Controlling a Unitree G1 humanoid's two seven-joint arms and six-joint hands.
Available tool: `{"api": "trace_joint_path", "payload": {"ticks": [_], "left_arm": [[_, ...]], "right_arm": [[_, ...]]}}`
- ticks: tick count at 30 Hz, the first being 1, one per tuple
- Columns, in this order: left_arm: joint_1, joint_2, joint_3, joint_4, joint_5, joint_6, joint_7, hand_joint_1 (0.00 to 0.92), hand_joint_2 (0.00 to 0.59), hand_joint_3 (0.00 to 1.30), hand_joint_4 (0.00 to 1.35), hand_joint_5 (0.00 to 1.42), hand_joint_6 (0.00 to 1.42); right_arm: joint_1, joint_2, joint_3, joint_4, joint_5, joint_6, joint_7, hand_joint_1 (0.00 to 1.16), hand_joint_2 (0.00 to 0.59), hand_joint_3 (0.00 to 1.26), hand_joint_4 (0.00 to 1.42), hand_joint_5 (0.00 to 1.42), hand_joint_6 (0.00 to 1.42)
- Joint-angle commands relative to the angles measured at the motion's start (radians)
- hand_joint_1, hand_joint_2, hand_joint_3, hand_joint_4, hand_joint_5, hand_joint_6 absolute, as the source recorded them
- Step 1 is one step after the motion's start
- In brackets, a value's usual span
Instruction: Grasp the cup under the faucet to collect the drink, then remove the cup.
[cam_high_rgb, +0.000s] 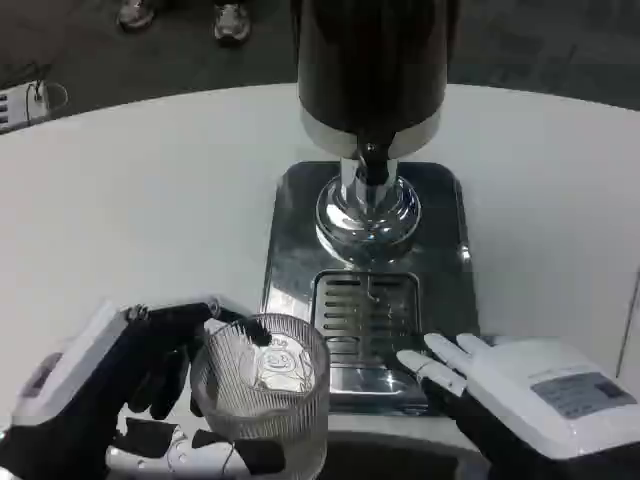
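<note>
Your left hand (130, 385) gripped the cup (262, 395) at seven o'clock of the faucet (373, 165); your right hand (510, 385) lay released.

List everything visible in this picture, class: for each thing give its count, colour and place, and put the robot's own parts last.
Drink dispenser: one, dark body, silver base, table centre.
Faucet: one, black, under the dispenser body.
Drip tray: one, silver, slotted, at the base's front.
Cup: one, clear ribbed, bottom left of the tray, held.
Table: one, white.
Shoes: two, grey, floor beyond the table.
Left hand: one, white and black, fingers around the cup.
Right hand: one, white and black, beside the tray, holding nothing.
</note>
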Motion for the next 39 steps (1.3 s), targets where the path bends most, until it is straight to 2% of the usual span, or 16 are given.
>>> {"api": "trace_joint_path", "payload": {"ticks": [1, 23, 32, 39], "left_arm": [[-0.014, 0.010, 0.010, 0.003, -0.020, -0.016, -0.006, 0.512, 0.000, 0.98, 1.10, 1.31, 1.42], [-0.037, 0.008, 0.007, 0.029, -0.013, -0.013, -0.002, 0.512, 0.000, 0.98, 1.10, 1.31, 1.42], [-0.061, 0.001, 0.002, 0.061, -0.001, -0.013, 0.009, 0.512, 0.000, 0.98, 1.10, 1.31, 1.42], [-0.123, 0.001, 0.007, 0.127, 0.044, -0.019, 0.038, 0.512, 0.000, 0.98, 1.10, 1.31, 1.42]], "right_arm": [[-0.002, 0.002, 0.004, -0.015, -0.007, 0.005, 0.018, 0.64, 0.427, 0.07, 0.00, 0.00, 0.00], [-0.013, -0.006, 0.010, -0.015, -0.020, 0.028, 0.019, 0.63, 0.421, 0.07, 0.00, 0.00, 0.00], [-0.008, 0.015, 0.047, -0.015, -0.059, 0.028, 0.004, 0.63, 0.421, 0.07, 0.00, 0.00, 0.00], [0.006, 0.036, 0.052, -0.015, -0.073, 0.013, -0.001, 0.62, 0.420, 0.07, 0.00, 0.00, 0.00]]}}
